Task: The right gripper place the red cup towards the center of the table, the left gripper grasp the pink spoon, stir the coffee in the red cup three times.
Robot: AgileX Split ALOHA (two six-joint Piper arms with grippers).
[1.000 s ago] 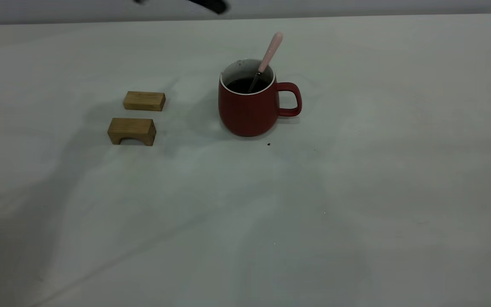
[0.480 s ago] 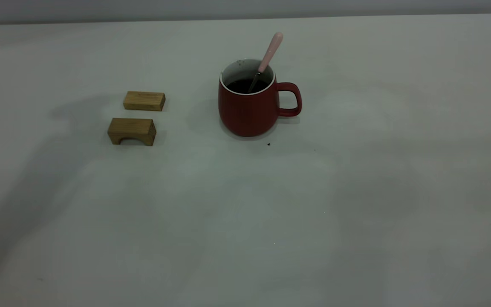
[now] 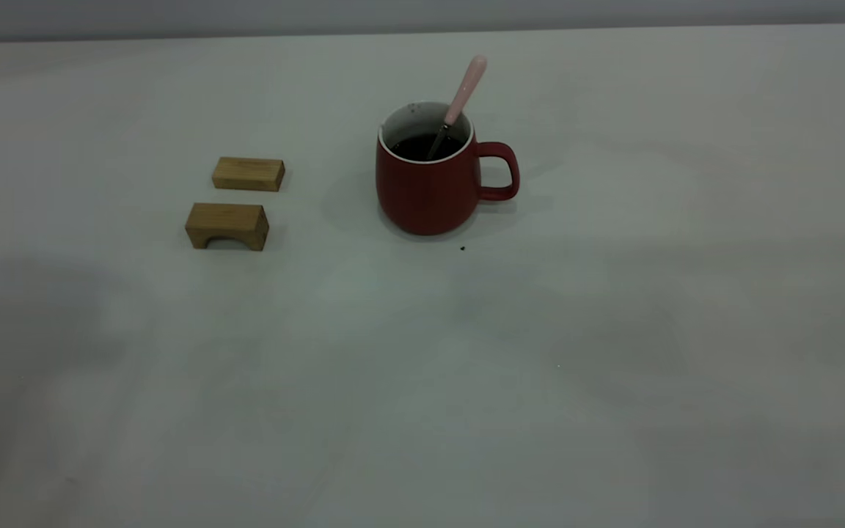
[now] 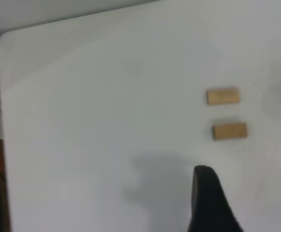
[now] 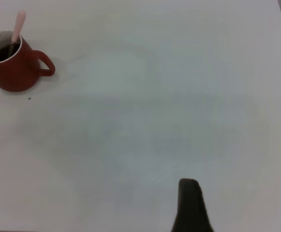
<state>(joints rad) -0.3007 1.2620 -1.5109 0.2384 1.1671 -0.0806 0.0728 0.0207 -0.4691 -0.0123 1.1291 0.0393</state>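
At the left of the broad off-white table [image 3: 613, 330] sit two small tan wooden blocks. The far block [image 3: 248, 174] is a plain flat brick. The near block [image 3: 227, 225] has a little arch cut under it. They lie close together but do not touch.

To the right of the blocks, well apart from them and near the middle of the table, stands the round dark-red ceramic cup [image 3: 428, 183]. It is white inside and upright, and its loop handle points to the right. Dark brown coffee [image 3: 426, 147] fills part of it. The small spoon with the pale pink handle [image 3: 466, 89] stands in the coffee. It leans on the back rim, and its pink end tips up and to the right. A tiny dark speck [image 3: 462, 248] lies on the table just in front of the cup.

No claw shows in the outside view. The left wrist view shows one dark finger of the left gripper [image 4: 209, 200] above bare table, away from the blocks. The right wrist view shows one dark finger of the right gripper [image 5: 190, 207] far from the cup. I cannot tell if either claw is apart or together.
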